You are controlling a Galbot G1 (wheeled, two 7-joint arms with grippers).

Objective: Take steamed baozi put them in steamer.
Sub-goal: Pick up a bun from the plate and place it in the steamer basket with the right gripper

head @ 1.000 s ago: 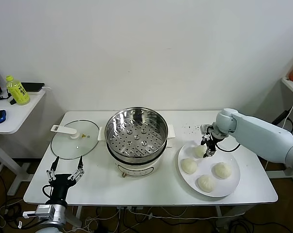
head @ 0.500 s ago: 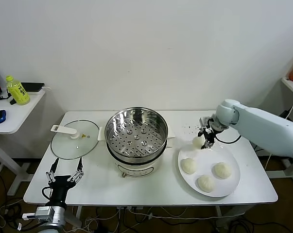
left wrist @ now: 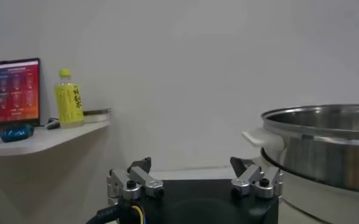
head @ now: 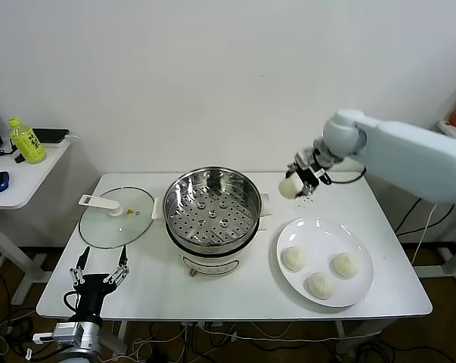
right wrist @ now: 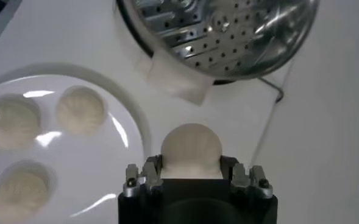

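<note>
Glass lid (head: 116, 215) lies near steamer.

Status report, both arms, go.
Right gripper shut on one baozi, airborne between plate and steamer. Three baozi on plate. Left gripper open, parked at the table's near-left edge. Steamer uncovered, path clear.

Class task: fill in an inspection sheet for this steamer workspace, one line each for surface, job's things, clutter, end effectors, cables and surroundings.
Surface: white rectangular table.
Job's things: shiny steel steamer, tray bare; three cream pleated baozi on the white round plate; a fourth bun held aloft.
Clutter: round glass lid left of the steamer.
End effectors: right end effector shut on the bun between plate and steamer; left end effector open, idle at the table's front.
Cables: on the floor under the table.
Surroundings: yellow-green bottle on a white side shelf.
</note>
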